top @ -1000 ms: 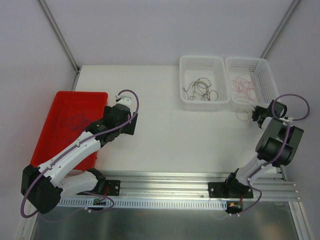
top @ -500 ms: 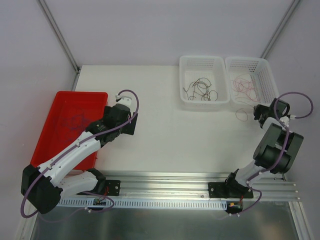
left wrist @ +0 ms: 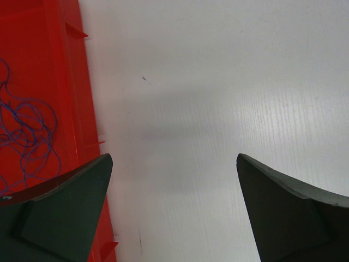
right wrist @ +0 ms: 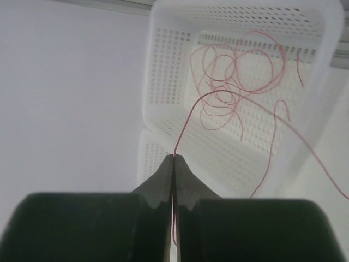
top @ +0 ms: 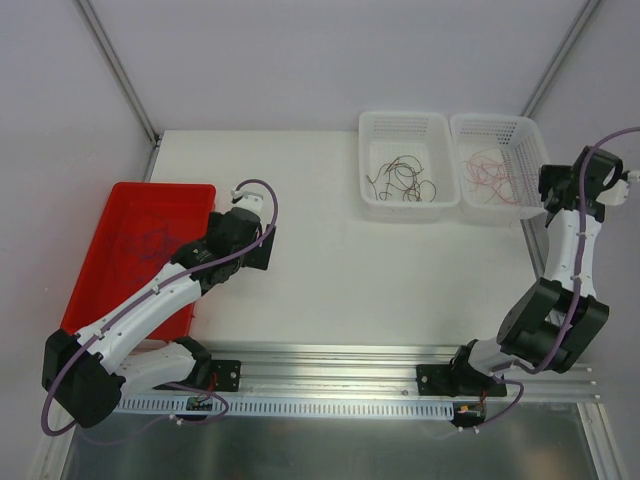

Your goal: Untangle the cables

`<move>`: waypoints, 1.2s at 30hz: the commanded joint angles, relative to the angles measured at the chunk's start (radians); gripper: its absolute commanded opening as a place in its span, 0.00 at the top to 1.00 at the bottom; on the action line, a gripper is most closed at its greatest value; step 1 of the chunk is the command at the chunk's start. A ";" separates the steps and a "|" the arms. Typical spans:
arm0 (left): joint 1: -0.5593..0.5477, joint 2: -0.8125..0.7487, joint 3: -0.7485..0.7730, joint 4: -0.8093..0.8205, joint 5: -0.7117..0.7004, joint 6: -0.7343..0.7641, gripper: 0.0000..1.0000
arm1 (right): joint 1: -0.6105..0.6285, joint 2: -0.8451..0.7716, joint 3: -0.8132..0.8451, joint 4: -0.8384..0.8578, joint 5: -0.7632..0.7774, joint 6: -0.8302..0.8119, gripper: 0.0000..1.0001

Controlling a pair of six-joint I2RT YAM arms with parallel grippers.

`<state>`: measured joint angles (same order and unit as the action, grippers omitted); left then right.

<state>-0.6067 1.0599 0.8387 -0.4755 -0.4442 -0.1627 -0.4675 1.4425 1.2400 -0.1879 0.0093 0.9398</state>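
Your left gripper (left wrist: 173,164) hangs over the white worktop (left wrist: 218,82). Its two fingers are wide apart, and nothing is between them. Just to its left is the red tray (left wrist: 65,82). The purple cables (left wrist: 27,131) lie in that tray in a loose, curly bunch. They are off to the side of the gripper and do not touch it.

Your right gripper (right wrist: 173,158) is farther back, up in the air by the right white basket (right wrist: 158,71). Its fingers are pressed tight together. One thin pink-red cable (right wrist: 191,109) is pinched right at their tips. From the tips it goes up, bends over, and runs off to the right in front of the basket. More pink-red cables (right wrist: 234,76) sit curled in the bottom of that basket, past the gripper. You cannot tell if the pinched one is hooked into them.

Beside that basket, on its left, is another white basket (top: 402,116). Dark cables (top: 400,175) are curled inside it, well apart from both grippers.
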 commanded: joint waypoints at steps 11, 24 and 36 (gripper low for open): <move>0.012 -0.009 -0.004 0.014 0.016 0.022 0.01 | 0.069 0.211 0.502 -0.032 -0.049 -0.254 0.99; 0.012 0.029 -0.007 0.014 0.010 0.023 0.01 | 0.069 0.450 0.458 0.056 -0.026 -0.294 0.68; 0.012 0.012 -0.004 0.015 0.009 0.023 0.01 | 0.064 0.319 0.438 -0.070 0.081 -0.453 0.02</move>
<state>-0.6067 1.0966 0.8364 -0.4755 -0.4282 -0.1616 -0.4015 1.8797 1.6268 -0.2008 0.0280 0.5701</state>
